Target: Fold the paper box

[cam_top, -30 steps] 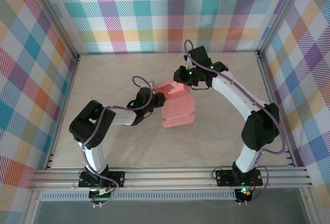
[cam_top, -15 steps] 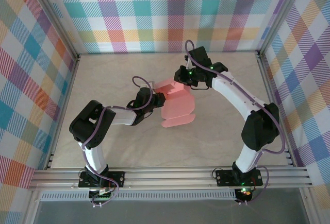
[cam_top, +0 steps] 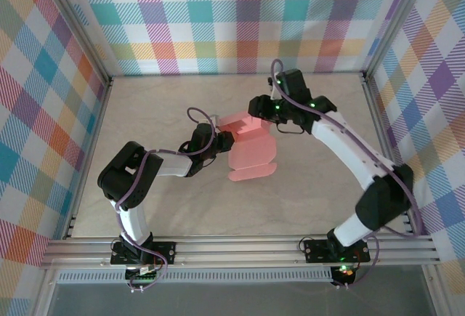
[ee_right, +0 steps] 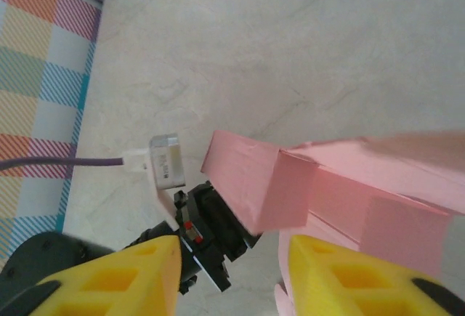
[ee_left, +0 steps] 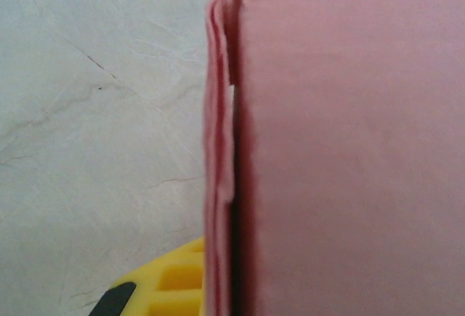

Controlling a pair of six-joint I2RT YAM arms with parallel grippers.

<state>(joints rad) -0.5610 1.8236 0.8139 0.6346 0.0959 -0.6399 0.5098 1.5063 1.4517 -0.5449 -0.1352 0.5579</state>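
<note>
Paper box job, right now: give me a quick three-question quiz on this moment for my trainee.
1. True or false: the right hand is clamped shut on the salmon-pink thin-card paper box.
2. Which hand meets the box's left edge in the top view? A. the left hand B. the right hand C. neither
3. Fill in: the right hand's fingers are ___ in colour.
Key: 1 false, its fingers stand apart; 2 A; 3 yellow.

Tips of the left tool [cam_top: 221,144] behind the paper box [cam_top: 251,155], its right side beyond the left wrist view's edge.
</note>
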